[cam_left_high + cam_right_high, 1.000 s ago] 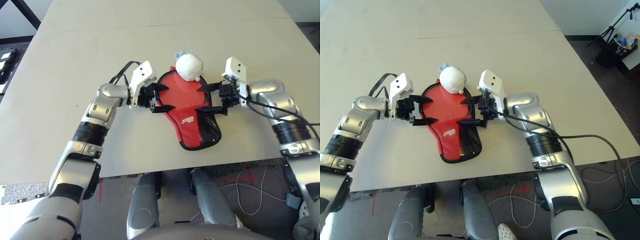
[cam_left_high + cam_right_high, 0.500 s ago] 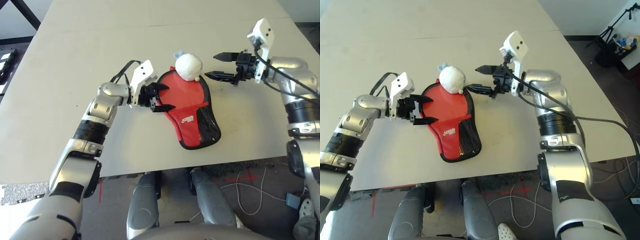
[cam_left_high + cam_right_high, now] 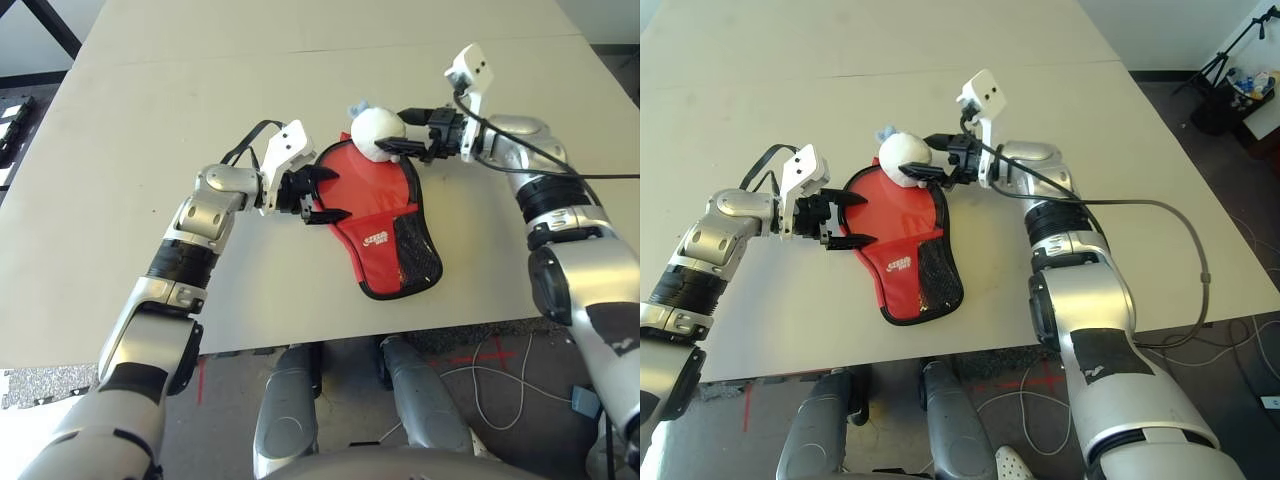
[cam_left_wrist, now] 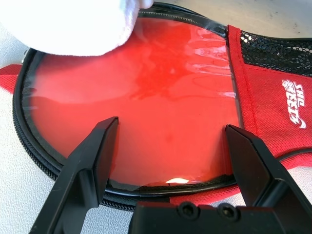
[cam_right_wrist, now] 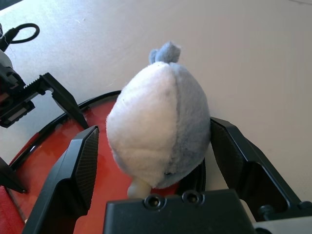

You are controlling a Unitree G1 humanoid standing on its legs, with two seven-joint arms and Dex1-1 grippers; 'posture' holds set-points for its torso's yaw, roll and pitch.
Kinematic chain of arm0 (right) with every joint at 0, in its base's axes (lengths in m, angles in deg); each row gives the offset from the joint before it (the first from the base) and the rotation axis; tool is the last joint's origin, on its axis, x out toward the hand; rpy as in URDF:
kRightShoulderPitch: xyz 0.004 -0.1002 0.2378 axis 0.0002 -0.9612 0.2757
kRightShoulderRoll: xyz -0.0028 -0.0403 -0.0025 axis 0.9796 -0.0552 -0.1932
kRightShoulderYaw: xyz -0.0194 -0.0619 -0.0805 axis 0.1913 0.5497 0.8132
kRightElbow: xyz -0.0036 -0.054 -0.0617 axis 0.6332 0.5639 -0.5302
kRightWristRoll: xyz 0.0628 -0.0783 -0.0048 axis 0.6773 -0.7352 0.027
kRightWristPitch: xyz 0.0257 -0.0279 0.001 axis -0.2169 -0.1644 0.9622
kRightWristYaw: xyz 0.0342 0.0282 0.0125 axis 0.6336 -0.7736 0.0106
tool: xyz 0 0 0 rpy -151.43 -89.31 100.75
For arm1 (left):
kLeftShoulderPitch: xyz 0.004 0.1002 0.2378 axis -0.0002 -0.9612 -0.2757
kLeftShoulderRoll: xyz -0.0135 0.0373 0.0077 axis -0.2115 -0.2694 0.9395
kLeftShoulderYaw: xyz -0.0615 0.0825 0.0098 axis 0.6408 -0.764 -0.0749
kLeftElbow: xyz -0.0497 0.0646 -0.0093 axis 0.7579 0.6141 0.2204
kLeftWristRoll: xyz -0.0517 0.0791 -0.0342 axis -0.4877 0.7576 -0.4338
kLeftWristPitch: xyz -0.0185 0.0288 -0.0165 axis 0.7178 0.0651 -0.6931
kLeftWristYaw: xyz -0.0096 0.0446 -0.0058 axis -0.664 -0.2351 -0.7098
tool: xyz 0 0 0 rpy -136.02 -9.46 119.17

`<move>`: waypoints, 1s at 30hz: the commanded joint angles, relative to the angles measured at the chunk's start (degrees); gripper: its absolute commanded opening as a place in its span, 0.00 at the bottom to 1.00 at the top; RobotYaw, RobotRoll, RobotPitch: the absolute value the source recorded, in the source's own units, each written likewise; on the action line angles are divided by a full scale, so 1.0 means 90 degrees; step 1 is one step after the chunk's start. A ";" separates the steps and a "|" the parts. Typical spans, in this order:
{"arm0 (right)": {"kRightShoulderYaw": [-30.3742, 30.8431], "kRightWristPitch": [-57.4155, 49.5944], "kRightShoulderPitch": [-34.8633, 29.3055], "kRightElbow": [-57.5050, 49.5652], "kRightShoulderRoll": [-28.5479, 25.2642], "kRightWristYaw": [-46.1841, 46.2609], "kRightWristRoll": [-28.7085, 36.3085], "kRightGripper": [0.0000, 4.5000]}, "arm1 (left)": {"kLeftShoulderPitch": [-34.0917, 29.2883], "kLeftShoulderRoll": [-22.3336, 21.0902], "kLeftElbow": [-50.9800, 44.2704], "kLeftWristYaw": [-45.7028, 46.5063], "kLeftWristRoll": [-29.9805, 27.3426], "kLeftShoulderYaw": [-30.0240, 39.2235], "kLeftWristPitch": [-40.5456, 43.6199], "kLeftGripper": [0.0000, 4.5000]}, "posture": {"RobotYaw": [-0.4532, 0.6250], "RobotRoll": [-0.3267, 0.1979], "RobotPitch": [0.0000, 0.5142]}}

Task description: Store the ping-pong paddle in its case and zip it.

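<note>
The case (image 3: pixel 385 225) is laid flat on the table (image 3: pixel 130 140), its narrow end at six o'clock, its round end at twelve. At nine o'clock of the round end, the left gripper (image 3: pixel 322 194) is held wide open, with nothing gripped. Farther off, at twelve o'clock, the white fluffy ball (image 5: pixel 158 134) is framed by the right gripper (image 3: pixel 402 131), opened wide and nearer to it. The paddle cannot be made out for sure.

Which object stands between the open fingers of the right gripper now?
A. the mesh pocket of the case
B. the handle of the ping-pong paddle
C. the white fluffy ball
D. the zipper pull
C: in the right wrist view the right gripper has its open fingers on either side of the white fluffy ball, which sits at the round end of the red case.
</note>
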 commanded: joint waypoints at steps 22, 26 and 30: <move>-0.0342 0.0726 0.0216 0.0761 0.0304 0.1570 -0.0593 0.22 | -0.0107 0.0039 0.0130 -0.0063 0.0175 -0.0258 0.0094 1.00 | 0.38 0.62 0.48; -0.0396 0.0778 0.0229 0.0818 0.0133 0.1810 -0.0652 0.12 | -0.0085 0.0023 0.0147 -0.0101 0.0187 -0.0311 0.0096 1.00 | 0.37 0.62 0.48; -0.0377 0.0778 0.0185 0.0844 -0.0100 0.1903 -0.0731 0.12 | -0.0079 0.0039 0.0152 -0.0101 0.0188 -0.0346 0.0093 1.00 | 0.37 0.62 0.48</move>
